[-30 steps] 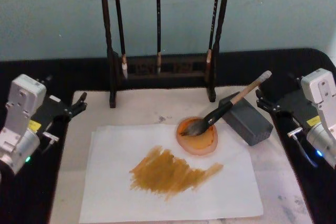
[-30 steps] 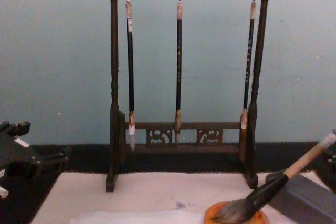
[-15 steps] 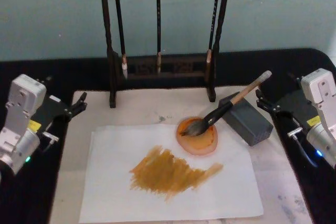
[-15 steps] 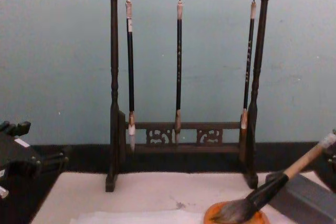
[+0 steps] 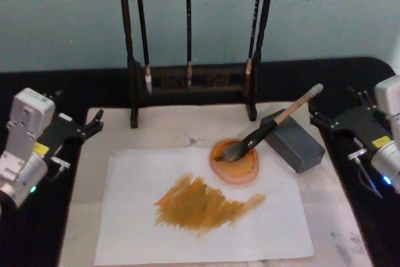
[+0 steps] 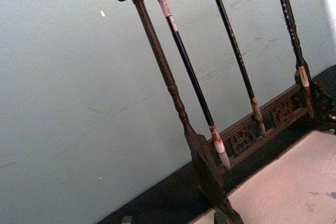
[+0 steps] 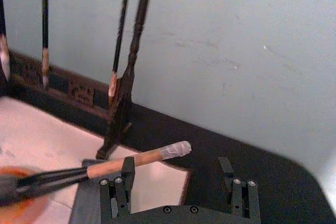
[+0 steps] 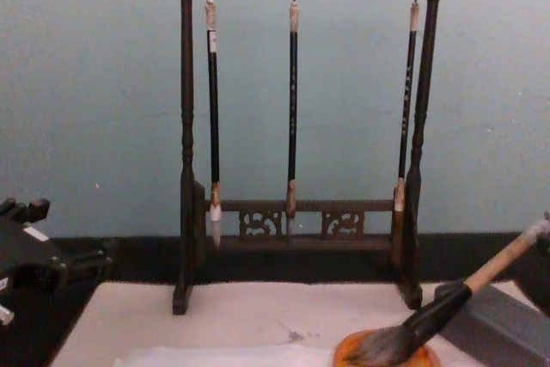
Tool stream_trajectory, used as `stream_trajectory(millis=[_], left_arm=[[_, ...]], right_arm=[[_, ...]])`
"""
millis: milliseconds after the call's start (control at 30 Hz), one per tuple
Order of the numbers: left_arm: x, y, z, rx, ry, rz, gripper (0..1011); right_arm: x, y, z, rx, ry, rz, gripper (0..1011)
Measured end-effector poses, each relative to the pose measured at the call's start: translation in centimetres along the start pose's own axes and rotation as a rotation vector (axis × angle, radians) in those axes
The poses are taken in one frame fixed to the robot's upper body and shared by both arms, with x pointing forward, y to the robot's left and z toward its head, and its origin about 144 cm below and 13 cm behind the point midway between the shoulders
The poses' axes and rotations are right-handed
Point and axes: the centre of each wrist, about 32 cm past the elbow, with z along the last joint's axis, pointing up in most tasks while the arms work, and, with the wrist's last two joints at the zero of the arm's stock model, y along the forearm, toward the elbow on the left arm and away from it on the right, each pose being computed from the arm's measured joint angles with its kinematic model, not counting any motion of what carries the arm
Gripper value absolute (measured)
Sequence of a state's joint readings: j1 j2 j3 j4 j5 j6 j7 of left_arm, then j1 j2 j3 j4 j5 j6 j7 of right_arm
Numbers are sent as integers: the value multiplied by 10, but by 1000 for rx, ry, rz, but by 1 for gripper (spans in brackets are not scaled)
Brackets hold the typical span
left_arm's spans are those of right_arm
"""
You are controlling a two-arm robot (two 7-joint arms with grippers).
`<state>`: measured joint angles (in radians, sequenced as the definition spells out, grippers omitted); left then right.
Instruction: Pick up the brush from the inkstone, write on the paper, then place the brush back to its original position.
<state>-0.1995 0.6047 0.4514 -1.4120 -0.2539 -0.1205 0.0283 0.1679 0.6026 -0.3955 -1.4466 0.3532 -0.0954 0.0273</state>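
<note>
The brush lies slanted, its bushy tuft in the orange dish and its black shaft resting on the dark grey inkstone. Its tan handle and white cap point toward the right; the brush shows the same way in the chest and right wrist views. The white paper carries a broad orange-brown stroke. My right gripper is open and empty, just right of the brush's cap. My left gripper rests open at the mat's left edge.
A dark wooden rack with three slim hanging brushes stands at the back of the off-white mat. Black cloth surrounds the mat. A pale blue-green wall stands behind.
My right gripper has barely moved, still just right of the brush's cap. The brush, dish, paper and left arm have not moved.
</note>
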Motion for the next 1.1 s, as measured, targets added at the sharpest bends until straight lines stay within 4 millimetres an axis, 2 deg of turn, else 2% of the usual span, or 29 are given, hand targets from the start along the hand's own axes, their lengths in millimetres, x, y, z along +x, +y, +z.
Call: stream_trajectory(millis=[267,500,667,800,1100], left_arm=[[0,0,0,0,0,0,1010],[0,0,0,0,0,0,1010],[0,0,0,0,0,0,1010],[0,0,0,0,0,0,1010],[0,0,0,0,0,0,1010]], right_arm=[[11,-19,11,-7,309,29,1000],[15,-40,17,-70,683,55,1000],[16,-46,15,-109,926,68,1000],[15,-42,12,-129,1055,77,1000],[10,-3,4,-138,1197,72,1000]])
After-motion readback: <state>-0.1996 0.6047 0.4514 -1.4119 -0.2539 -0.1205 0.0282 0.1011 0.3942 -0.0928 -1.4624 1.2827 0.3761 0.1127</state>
